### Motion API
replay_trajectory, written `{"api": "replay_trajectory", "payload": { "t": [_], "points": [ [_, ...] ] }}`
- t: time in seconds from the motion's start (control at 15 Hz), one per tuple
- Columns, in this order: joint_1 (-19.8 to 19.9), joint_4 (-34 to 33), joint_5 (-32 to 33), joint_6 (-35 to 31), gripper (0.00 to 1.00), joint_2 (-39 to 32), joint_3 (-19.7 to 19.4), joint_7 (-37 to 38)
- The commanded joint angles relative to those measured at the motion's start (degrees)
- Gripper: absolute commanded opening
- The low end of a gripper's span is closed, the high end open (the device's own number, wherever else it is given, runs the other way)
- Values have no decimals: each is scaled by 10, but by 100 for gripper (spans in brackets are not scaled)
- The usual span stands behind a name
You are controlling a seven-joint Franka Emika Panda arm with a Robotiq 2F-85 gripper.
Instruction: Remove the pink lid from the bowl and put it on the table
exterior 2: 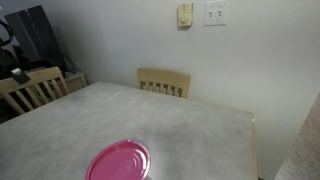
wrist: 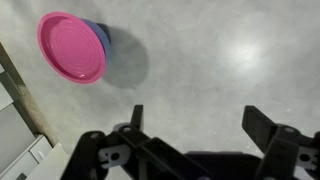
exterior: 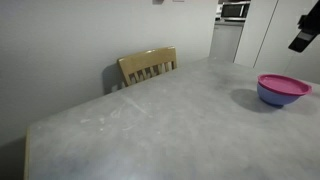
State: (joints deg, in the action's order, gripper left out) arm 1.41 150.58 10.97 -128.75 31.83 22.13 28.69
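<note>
The pink lid (exterior: 284, 82) lies flat on top of the blue-purple bowl (exterior: 279, 98), which stands on the grey table (exterior: 150, 130) near its right side. In an exterior view the lid (exterior 2: 118, 161) shows from above at the bottom edge, hiding the bowl. In the wrist view the lid (wrist: 71, 46) covers the bowl (wrist: 101, 38) at the upper left. My gripper (wrist: 200, 120) hangs open and empty well above the table, apart from the lid. Part of the arm (exterior: 306, 30) shows at the top right.
A wooden slat-back chair (exterior: 148, 66) stands at the table's far edge, also seen in an exterior view (exterior 2: 164, 82). Another chair (exterior 2: 33, 88) stands at the left. A wall is behind the table.
</note>
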Motion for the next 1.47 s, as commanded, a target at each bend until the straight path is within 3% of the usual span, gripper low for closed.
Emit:
{"api": "replay_trajectory", "payload": {
  "t": [0.0,0.33,0.73,1.4],
  "points": [
    [-13,-1,9,2,100,-3,-12,6],
    [-8,-4,13,4,100,-5,-11,14],
    [15,15,17,-43,100,-4,-41,45],
    [84,110,-2,-223,100,-21,-138,45]
  ]
}}
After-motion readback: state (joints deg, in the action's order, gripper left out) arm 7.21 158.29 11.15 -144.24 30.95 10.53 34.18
